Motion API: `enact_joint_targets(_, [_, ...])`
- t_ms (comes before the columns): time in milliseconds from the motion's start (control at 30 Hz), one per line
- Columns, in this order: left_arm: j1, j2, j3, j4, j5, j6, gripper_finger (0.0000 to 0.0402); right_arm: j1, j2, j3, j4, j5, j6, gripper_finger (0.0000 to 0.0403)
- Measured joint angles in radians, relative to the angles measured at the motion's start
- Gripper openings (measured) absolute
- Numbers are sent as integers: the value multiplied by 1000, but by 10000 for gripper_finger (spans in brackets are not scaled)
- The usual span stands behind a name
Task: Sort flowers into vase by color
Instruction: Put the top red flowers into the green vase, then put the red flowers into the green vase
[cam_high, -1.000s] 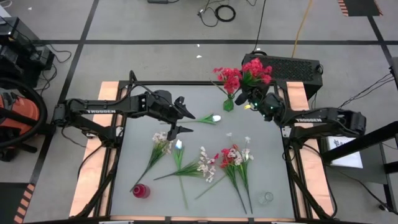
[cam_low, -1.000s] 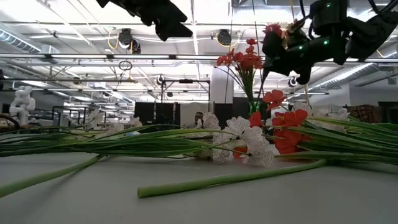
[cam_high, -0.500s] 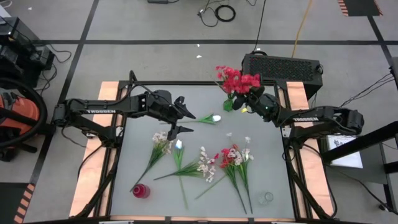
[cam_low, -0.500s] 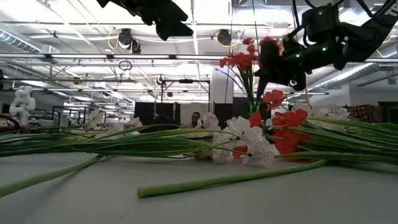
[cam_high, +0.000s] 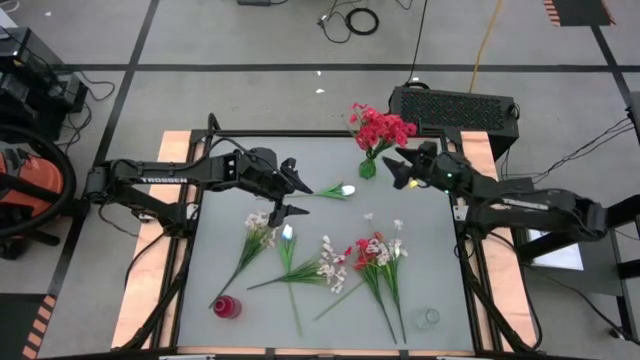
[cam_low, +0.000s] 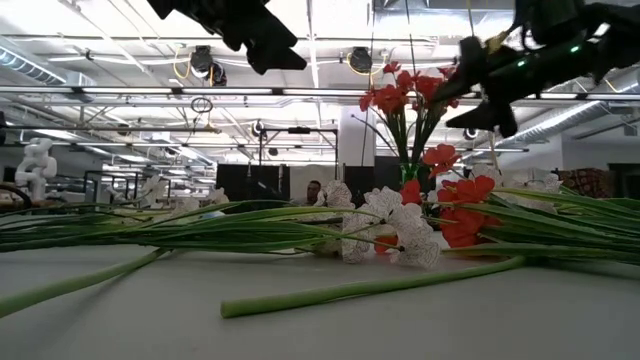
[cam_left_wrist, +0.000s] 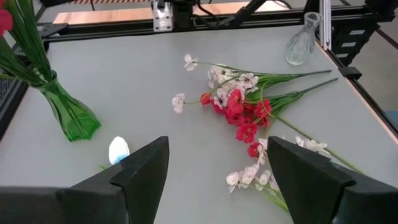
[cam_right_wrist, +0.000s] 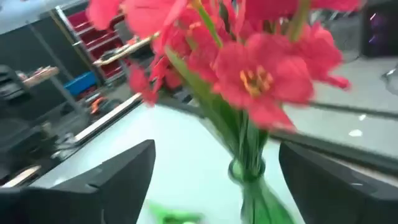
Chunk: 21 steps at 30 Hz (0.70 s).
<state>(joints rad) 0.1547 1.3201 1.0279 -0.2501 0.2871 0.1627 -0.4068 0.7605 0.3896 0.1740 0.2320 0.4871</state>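
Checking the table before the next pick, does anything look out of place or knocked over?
Nothing stands out. The green vase stands upright holding red flowers; the loose flowers lie flat mid-table, unsorted, and nothing looks tipped or broken.

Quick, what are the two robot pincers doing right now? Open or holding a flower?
Left pincer: open, holding nothing, above the table.
Right pincer: open, holding nothing, beside the red flowers in the green vase.

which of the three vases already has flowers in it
The green vase at the table's far edge, holding red flowers. The red vase and clear vase stand empty.
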Motion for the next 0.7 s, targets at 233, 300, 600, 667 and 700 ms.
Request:
enact_joint_targets(233, [0, 0, 0, -3, 3, -11, 276, 151, -154, 158, -416, -4, 58, 329])
enact_joint_targets(300, [0, 0, 0, -3, 3, -27, 276, 218, -148, 220, -480, -1, 76, 325])
enact_joint_targets(600, [-35, 0, -1, -2, 3, -53, 276, 479, 49, 441, -800, 12, 255, 315])
enact_joint_targets(667, [-49, 0, -1, -2, 0, -54, 276, 540, 109, 468, -817, 12, 305, 315])
enact_joint_targets(700, [-54, 0, -1, -2, -2, -54, 276, 575, 141, 479, -813, 12, 328, 315])
